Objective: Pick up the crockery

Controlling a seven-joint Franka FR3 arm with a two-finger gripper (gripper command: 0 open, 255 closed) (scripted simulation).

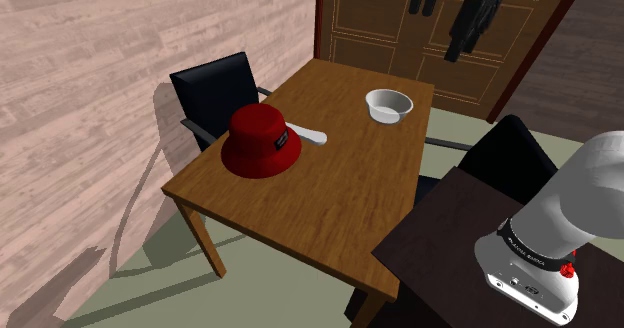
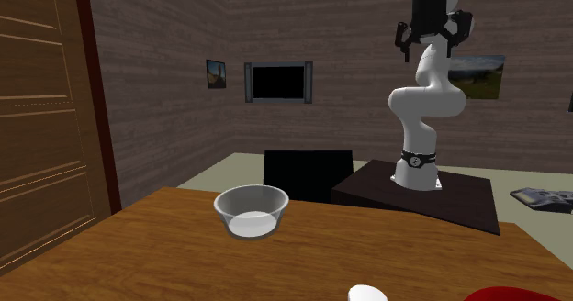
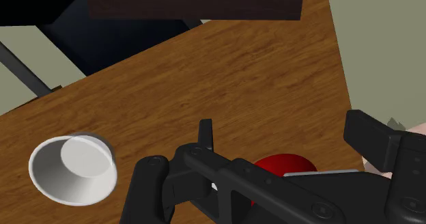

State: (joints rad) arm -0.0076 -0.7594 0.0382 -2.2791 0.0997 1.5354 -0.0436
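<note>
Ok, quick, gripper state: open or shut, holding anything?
Gripper: open, fingers apart, holding nothing. The bowl is off to one side, not touched.

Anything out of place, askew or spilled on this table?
Only the red hat looks odd: it lies among tableware, with a white utensil poking out at its brim. The bowl stands upright, and nothing is spilled.

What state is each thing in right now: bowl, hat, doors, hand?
bowl: upright, empty, resting on the table, not held.
red hat: crown up, resting on the table.
double doors: shut.
hand: open, empty, raised well above the table.
</note>
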